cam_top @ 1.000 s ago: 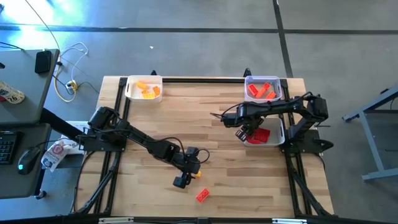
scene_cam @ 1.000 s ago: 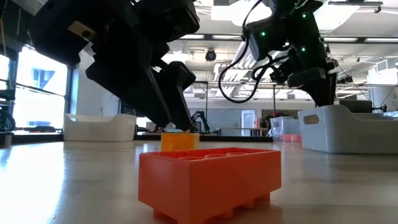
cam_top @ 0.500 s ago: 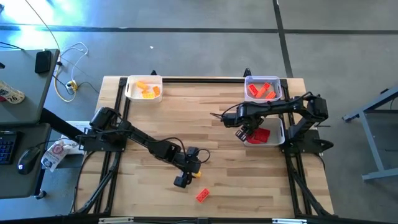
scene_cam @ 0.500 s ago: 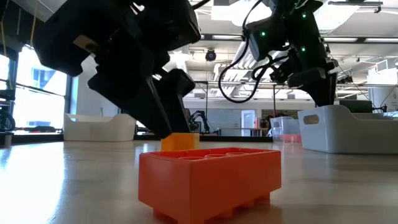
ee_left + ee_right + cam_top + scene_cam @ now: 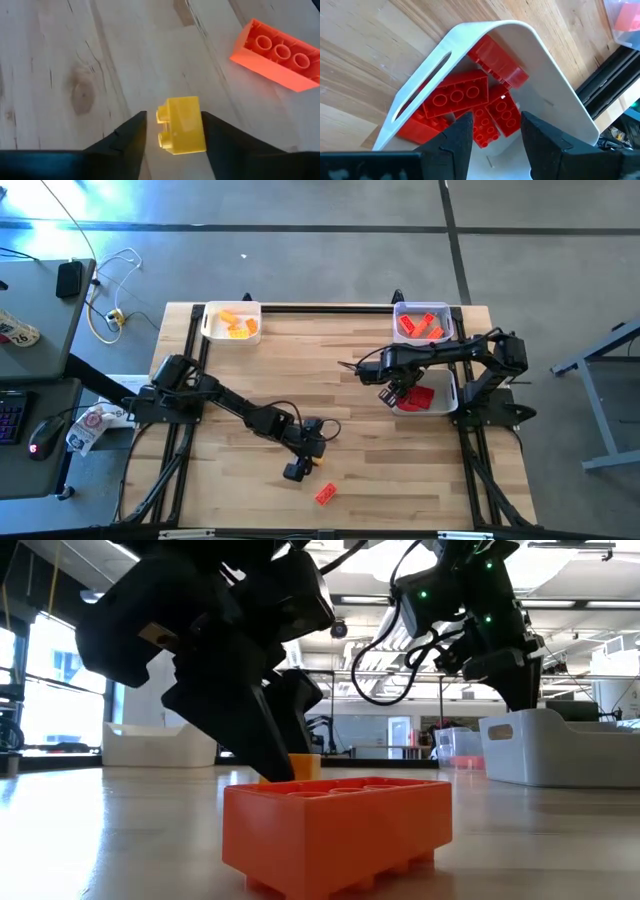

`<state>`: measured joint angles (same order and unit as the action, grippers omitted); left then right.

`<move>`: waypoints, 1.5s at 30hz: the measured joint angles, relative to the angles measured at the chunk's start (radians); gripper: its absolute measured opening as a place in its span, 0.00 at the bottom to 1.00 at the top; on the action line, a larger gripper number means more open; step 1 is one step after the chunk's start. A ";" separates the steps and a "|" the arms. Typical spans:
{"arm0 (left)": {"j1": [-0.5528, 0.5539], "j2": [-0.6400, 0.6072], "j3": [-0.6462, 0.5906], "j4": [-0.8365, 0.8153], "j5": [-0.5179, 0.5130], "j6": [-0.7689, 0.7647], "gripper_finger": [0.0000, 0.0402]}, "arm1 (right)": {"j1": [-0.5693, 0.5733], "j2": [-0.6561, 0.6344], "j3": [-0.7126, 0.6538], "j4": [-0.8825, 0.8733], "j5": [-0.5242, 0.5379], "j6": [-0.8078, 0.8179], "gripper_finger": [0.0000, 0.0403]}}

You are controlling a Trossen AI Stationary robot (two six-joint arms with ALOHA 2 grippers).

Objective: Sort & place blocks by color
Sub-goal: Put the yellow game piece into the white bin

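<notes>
Most of the sorting looks done. The yellow and orange pieces lie in the white tray [image 5: 208, 326] at the far left corner, orange-red ones in the clear tray [image 5: 400, 311] at the far right, and red blocks [image 5: 461, 98] in the white tray [image 5: 547, 105] just beside it.

Two pieces are left on the table [image 5: 240, 380]. The left gripper [image 5: 172, 131] is low near the front edge, its fingers spread around the yellow block [image 5: 182, 124], not yet pinching it. The orange block [image 5: 325, 494] lies near it.

The right gripper [image 5: 492, 131] hangs over the red tray, fingers apart, holding nothing.
</notes>
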<state>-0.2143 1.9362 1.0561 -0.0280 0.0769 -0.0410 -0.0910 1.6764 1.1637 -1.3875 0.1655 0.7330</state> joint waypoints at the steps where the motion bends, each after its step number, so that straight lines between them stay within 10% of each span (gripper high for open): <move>1: 0.000 0.000 0.000 0.000 -0.002 0.000 0.40 | 0.000 0.000 0.000 -0.002 0.000 0.001 0.38; 7: 0.018 -0.001 0.001 -0.001 -0.010 0.000 0.17 | 0.000 -0.003 0.000 -0.047 0.000 0.013 0.38; 28: 0.176 -0.279 0.000 -0.410 -0.248 0.100 0.17 | 0.089 -0.201 0.000 -0.001 0.008 0.097 0.38; 45: 0.534 -0.645 -0.135 -0.630 -0.484 0.123 0.17 | 0.244 -0.206 0.000 0.475 0.024 -0.193 0.38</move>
<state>0.3200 1.2912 0.9210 -0.6576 -0.4074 0.0816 0.1530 1.4704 1.1641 -0.9124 0.1898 0.5401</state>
